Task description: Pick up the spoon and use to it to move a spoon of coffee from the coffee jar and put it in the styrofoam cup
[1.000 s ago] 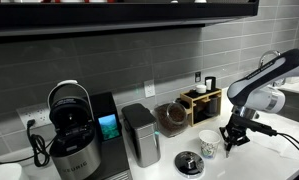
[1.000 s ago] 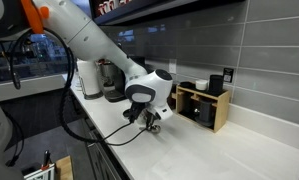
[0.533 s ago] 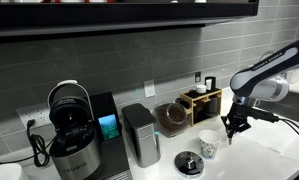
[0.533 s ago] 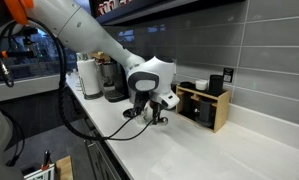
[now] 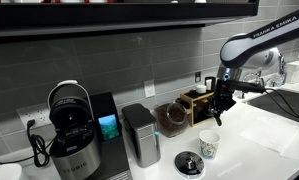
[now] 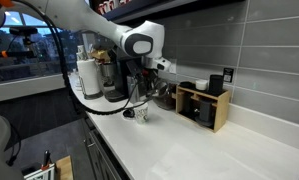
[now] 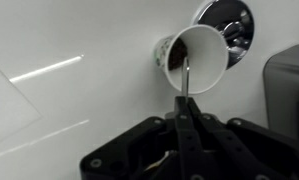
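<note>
Above the styrofoam cup point(image 5: 208, 146), which stands upright on the white counter point(image 5: 259, 140), the gripper point(image 5: 221, 103) hangs with its jaws pressed together on the thin handle of the spoon point(image 7: 186, 78).

In the wrist view we read the spoon's long axis along the 6-to-12 line. The handle is pinched at 6 o'clock, and the bowl end points to 12, over the near rim of the cup's open mouth.

In an exterior view the cup lies at 6 o'clock from the gripper, apart from it. The coffee jar point(image 5: 171, 118) lies at about 8 o'clock, near the back wall and just beside the grey canister point(image 5: 140, 135).

We cannot tell whether the spoon's bowl carries coffee. If it is empty, we judge that the coming move runs toward 8 o'clock to the jar's mouth. If it is loaded, a tilt over the cup would serve.

The wrist view alone shows the grasp and the spoon-to-cup alignment, but no jar. The exterior view that best shows the jar also shows the gap between gripper and cup, though there the spoon is too fine to make out. Where the arm point(image 6: 139, 45) fills an exterior view, we can still pick out the jar.
</note>
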`<action>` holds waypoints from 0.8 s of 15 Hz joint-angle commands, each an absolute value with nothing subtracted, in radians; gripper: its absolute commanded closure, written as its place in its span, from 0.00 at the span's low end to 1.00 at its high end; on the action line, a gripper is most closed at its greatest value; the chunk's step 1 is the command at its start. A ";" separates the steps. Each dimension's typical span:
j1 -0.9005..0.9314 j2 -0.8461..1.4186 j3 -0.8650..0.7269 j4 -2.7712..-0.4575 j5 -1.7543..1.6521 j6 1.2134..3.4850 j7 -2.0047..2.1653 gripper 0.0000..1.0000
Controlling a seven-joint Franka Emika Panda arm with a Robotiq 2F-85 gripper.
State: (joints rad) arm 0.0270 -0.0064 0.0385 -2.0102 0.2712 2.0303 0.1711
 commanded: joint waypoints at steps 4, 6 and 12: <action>0.055 -0.006 0.058 -1.961 0.267 1.991 0.163 0.97; 0.052 -0.001 0.055 -1.961 0.266 1.991 0.153 0.97; 0.060 0.025 0.064 -1.933 0.254 1.987 0.132 0.99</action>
State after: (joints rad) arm 0.0494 0.0015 0.0553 -1.9628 0.2659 1.9938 0.1496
